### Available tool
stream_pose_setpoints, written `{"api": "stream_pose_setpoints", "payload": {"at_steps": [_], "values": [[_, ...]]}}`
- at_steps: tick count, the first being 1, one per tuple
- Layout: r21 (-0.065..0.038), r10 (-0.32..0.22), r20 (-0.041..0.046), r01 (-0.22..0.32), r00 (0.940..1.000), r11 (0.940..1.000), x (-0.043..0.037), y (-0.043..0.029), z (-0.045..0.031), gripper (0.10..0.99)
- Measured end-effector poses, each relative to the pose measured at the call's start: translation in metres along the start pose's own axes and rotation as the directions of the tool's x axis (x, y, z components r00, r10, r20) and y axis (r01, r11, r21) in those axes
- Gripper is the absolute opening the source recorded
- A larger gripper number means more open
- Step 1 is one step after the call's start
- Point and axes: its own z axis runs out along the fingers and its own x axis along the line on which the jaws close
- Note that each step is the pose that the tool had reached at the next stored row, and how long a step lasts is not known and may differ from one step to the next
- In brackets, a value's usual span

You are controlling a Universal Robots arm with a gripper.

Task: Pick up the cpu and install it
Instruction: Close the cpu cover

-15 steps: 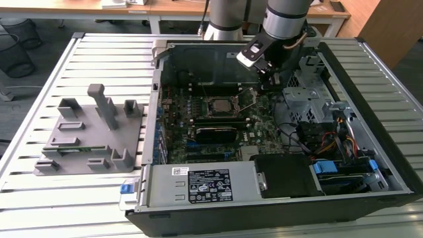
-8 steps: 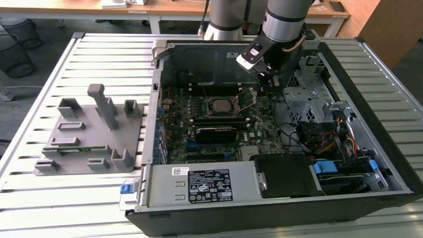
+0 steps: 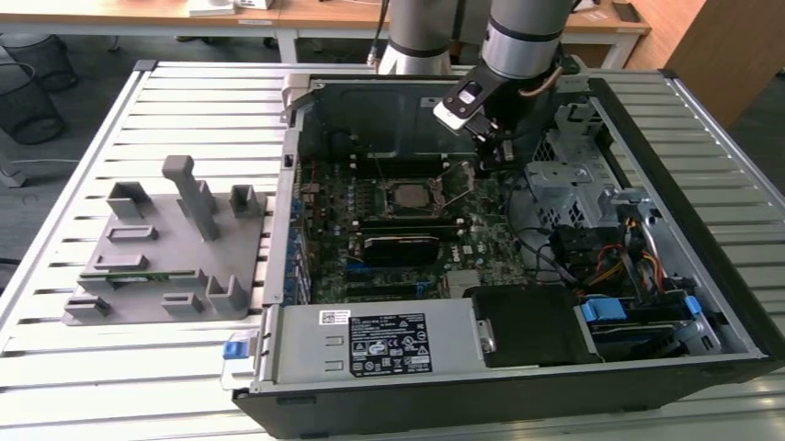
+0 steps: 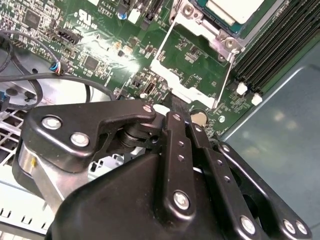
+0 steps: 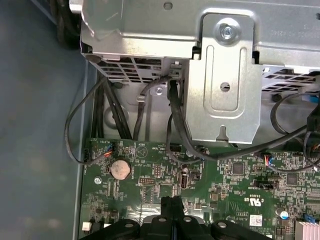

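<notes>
Cpu (image 4: 235, 9), upper right of frame, sits in socket (image 4: 220, 34); I judge seating done. Gripper (image 5: 172, 202) clenched empty beside raised retention frame (image 4: 192, 75); next move needs clearance.

Open PC case (image 3: 491, 404) lies on slatted table (image 3: 184, 110), mobo (image 3: 491, 239) facing up, labelled PSU (image 3: 368, 340) at case's camera-side edge. Grey fixture block (image 3: 172, 248) w/ upright posts sits beside case, exterior view's left. First wrist view: coin battery (image 5: 120, 169) on board, black cables (image 5: 75, 135) near metal bracket (image 5: 223, 85)
</notes>
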Motion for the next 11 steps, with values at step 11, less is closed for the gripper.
{"api": "stream_pose_setpoints", "payload": {"at_steps": [11], "values": [[0.002, 0.0, -0.0014, 0.0, 1.0, 1.0, 0.0003, -0.0049, -0.0015, 0.106]]}}
